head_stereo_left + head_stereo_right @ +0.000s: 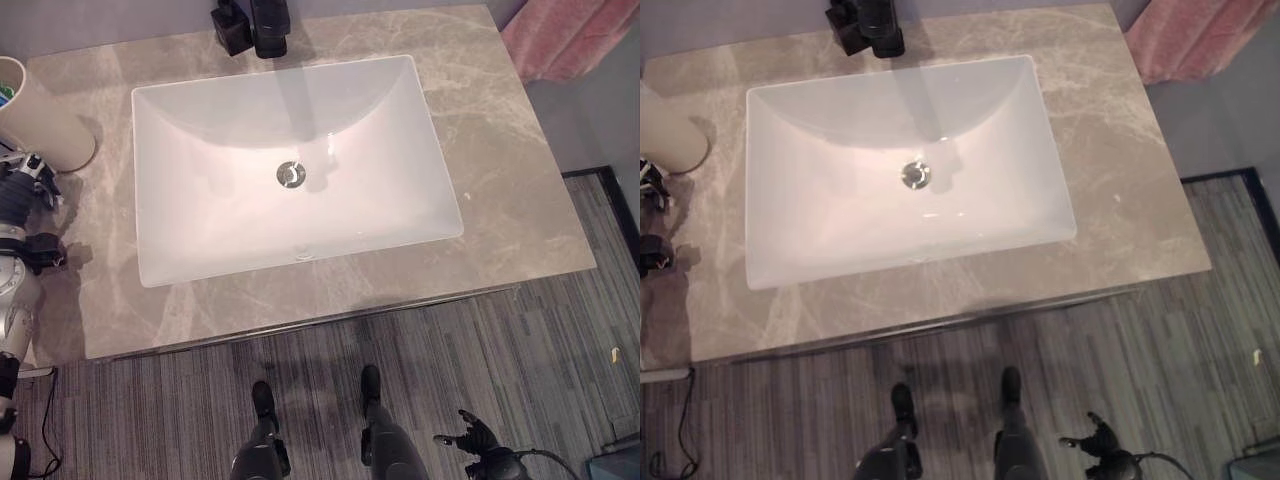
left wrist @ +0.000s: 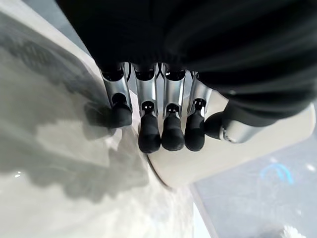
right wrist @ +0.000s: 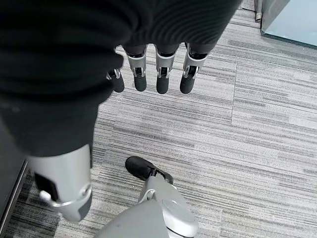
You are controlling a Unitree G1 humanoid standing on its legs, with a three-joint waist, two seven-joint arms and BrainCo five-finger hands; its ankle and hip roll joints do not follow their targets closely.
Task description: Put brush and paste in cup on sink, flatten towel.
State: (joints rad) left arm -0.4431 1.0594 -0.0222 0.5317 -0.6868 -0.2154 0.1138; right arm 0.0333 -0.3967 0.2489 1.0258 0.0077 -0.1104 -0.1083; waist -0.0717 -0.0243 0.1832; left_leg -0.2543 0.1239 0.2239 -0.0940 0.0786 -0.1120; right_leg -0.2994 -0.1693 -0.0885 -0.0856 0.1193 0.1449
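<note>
Cream cylindrical cup upright on grey marble countertop, left of white rectangular basin. Left hand beside cup, fingers closed, empty. Right hand low over floor, fingers loosely extended.

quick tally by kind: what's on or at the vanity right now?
Cup: 1
Sink: 1
Black tap: 1
Black dispenser: 1
Pink towel: 1
Total: 5
</note>
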